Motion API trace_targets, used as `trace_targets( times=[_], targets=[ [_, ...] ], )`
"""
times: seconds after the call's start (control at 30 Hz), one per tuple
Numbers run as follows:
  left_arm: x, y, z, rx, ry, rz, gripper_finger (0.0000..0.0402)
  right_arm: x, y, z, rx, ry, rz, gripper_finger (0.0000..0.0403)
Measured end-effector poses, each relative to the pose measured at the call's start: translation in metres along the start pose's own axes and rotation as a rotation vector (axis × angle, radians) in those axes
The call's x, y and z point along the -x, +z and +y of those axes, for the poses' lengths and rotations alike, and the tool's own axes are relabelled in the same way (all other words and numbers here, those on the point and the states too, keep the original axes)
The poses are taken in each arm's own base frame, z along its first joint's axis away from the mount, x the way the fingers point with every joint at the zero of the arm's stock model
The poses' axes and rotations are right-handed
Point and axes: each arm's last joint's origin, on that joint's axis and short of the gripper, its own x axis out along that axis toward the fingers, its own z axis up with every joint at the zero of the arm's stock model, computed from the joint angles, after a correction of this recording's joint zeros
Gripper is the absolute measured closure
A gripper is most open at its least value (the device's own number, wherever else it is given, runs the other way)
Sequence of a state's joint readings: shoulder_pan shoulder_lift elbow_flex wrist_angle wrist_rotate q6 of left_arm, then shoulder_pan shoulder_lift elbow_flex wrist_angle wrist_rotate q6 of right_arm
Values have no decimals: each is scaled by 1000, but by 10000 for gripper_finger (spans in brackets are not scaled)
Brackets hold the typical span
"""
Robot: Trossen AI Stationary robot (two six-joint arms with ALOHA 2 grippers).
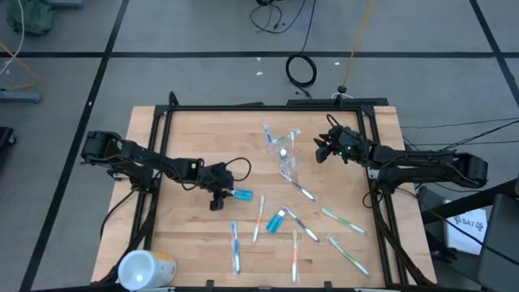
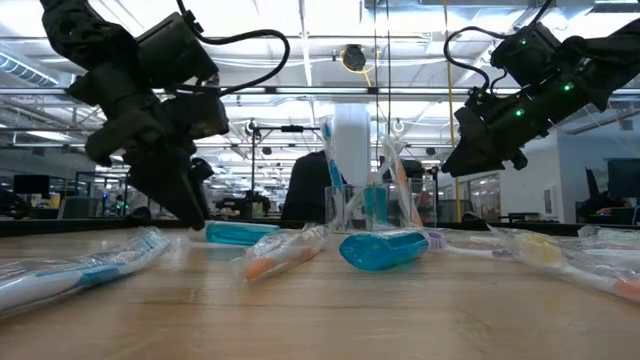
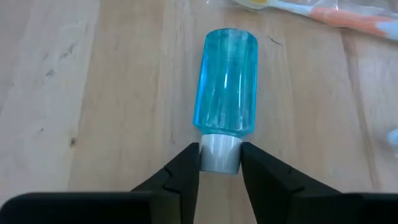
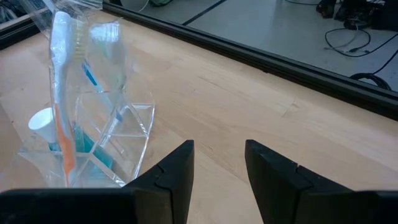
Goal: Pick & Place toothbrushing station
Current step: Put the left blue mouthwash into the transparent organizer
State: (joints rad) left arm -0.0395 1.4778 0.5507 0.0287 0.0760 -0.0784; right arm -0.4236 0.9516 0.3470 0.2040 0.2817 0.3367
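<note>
Now the left claw (image 3: 220, 163) pinches the white cap of a small see-through blue mouthwash bottle (image 3: 226, 81).
That bottle lies flat on the wooden table (image 1: 195, 138), well left of the clear plastic cup (image 1: 284, 159). Beside the cup hovers the right claw (image 1: 322, 148), fingers spread.

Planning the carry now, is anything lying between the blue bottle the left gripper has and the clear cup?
Nothing visible blocks it. The left gripper is closed on the white cap of the blue mouthwash bottle, and the wood between it and the clear cup is bare. The loose toothbrushes lie nearer the table's front.
</note>
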Motion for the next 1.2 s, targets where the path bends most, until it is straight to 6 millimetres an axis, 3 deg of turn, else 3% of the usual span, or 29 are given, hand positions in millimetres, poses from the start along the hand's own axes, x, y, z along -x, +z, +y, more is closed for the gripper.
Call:
trace_targets(
  times=[0.43,1.2],
  targets=[
    [-26,1,2,28,68,-59,281,0,-1,0,-1,-2,5,268],
    [-27,2,4,12,128,-85,282,0,-1,0,2,-2,7,268]
  ],
)
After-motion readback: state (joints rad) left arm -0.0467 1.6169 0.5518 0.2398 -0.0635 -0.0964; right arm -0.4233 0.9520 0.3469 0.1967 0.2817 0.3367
